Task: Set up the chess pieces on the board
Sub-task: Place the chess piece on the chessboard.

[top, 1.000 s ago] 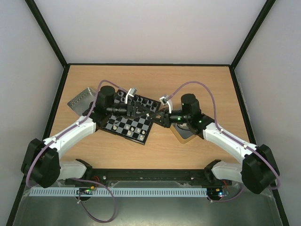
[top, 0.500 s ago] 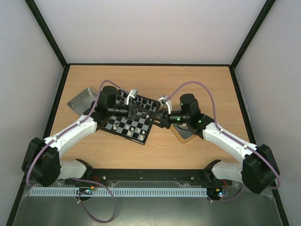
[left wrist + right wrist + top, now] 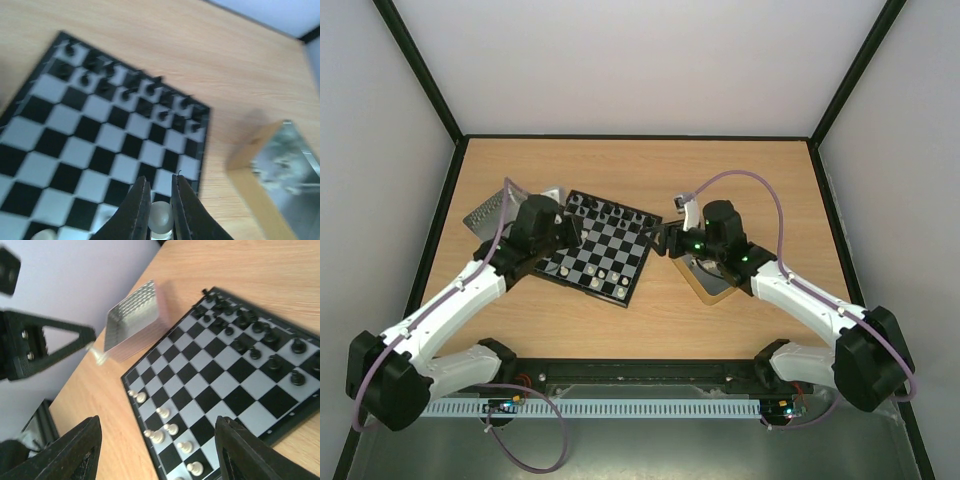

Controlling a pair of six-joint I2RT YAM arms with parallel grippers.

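1. Wooden table carries the board left of centre, set askew
2. Black chessmen line its far edge, white chessmen its near edge
3. Left gripper is clamped on a white piece above the board
4. Right gripper gapes wide by the board's right edge

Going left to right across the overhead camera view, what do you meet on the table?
First the silver metal tray, then the chessboard, then the right gripper just past the board's edge, and last the wooden-rimmed tray.
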